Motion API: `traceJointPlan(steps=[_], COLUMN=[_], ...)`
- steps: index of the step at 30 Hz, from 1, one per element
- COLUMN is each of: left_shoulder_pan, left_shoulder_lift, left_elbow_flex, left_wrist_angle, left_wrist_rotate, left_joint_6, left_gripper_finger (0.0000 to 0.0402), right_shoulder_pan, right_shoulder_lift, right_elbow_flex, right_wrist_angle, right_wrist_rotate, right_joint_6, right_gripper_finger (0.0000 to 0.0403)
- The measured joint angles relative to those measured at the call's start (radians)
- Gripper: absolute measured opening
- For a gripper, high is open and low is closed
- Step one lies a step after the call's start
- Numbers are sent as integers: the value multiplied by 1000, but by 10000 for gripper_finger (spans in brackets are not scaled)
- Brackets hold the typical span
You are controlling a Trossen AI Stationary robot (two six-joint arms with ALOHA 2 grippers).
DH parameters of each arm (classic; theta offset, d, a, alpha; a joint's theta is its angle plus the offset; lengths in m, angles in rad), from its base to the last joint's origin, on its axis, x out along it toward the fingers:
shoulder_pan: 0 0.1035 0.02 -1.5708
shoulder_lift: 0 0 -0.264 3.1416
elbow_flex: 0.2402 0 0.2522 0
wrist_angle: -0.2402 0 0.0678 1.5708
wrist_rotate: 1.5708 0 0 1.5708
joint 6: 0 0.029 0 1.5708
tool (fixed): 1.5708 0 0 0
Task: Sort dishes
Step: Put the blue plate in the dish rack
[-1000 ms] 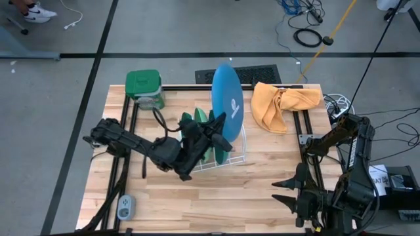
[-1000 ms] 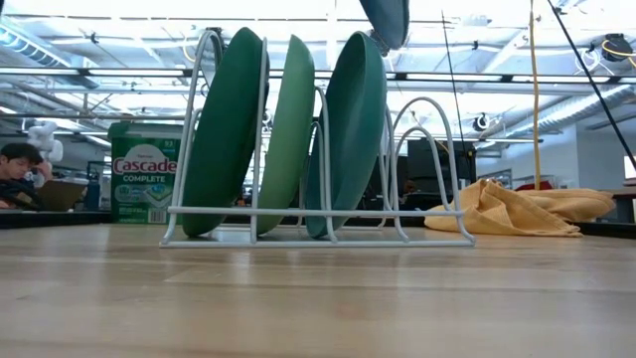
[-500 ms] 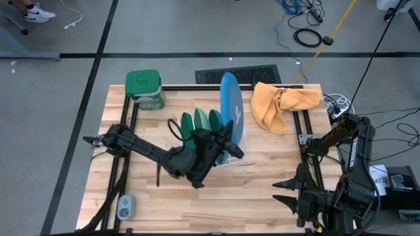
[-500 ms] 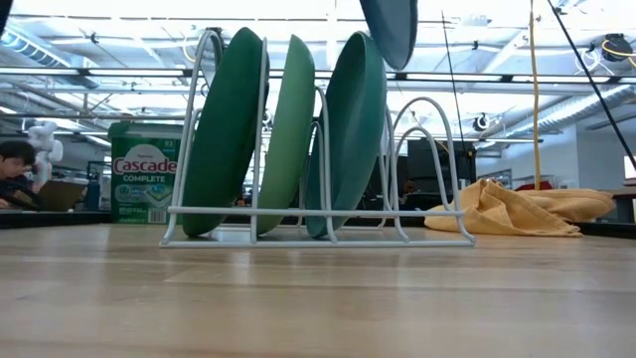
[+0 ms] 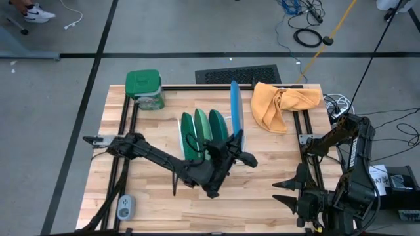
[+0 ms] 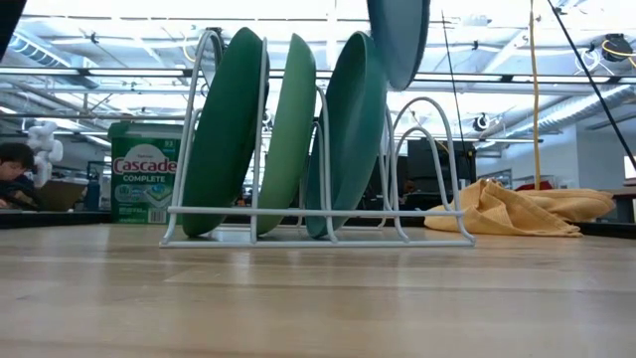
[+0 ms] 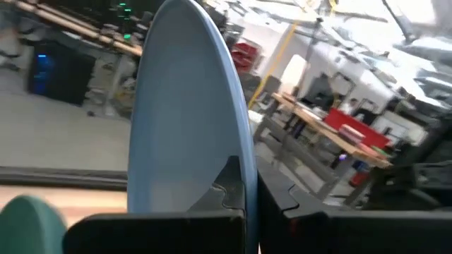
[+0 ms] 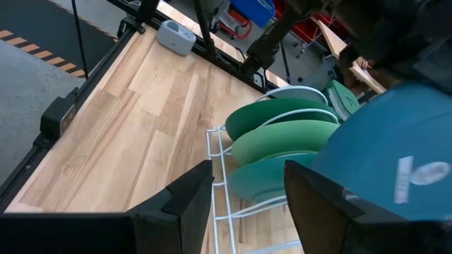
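A white wire rack [image 5: 231, 156] stands mid-table. In it a dark green plate [image 6: 229, 129], a mint plate [image 6: 288, 134] and a teal plate [image 6: 350, 134] stand on edge, leaning in its slots. My left gripper [image 5: 234, 141] is shut on a blue plate [image 5: 235, 106], which stands edge-up above the rack's right end; its lower edge shows in the low view [image 6: 399, 40]. My right gripper [image 5: 293, 190] is open and empty over the table's near right part; its wrist view shows it [image 8: 247, 204]. My left gripper pinches the blue plate's rim [image 7: 236, 152] at its near side, one finger [image 7: 229, 187] on each face. The fingers come from the table's near side. The plate stands on edge, lifted clear above the rack.
A green-lidded Cascade container [image 5: 144, 88] stands at the far left corner. An orange cloth [image 5: 282, 105] lies at the far right. A grey device [image 5: 125, 208] lies at the near left edge. Bare wood lies in front of the rack.
My left gripper has moved toward the table's right and near edges, still holding the blue plate. The plate has turned from showing its broad face upward to standing edge-on, and it has come down closer to the rack's right end.
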Motion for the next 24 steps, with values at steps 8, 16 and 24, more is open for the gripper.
traceJointPlan(steps=[8, 16, 24], left_shoulder_pan=[-1, 14, 25], left_shoulder_lift=[49, 67, 67], left_elbow_flex=[3, 3, 3], left_wrist_angle=[4, -20, -222], left_wrist_rotate=[-63, -75, -70], left_joint_6=[0, -38, -230], left_gripper_finger=[3, 3, 3], right_shoulder_pan=[0, 0, 0], right_shoulder_lift=[0, 0, 0], right_elbow_flex=[0, 0, 0], right_wrist_angle=[-1, -1, 0], right_wrist_rotate=[-4, -4, -3], right_joint_6=[0, -11, -26], right_gripper_finger=[169, 169, 169])
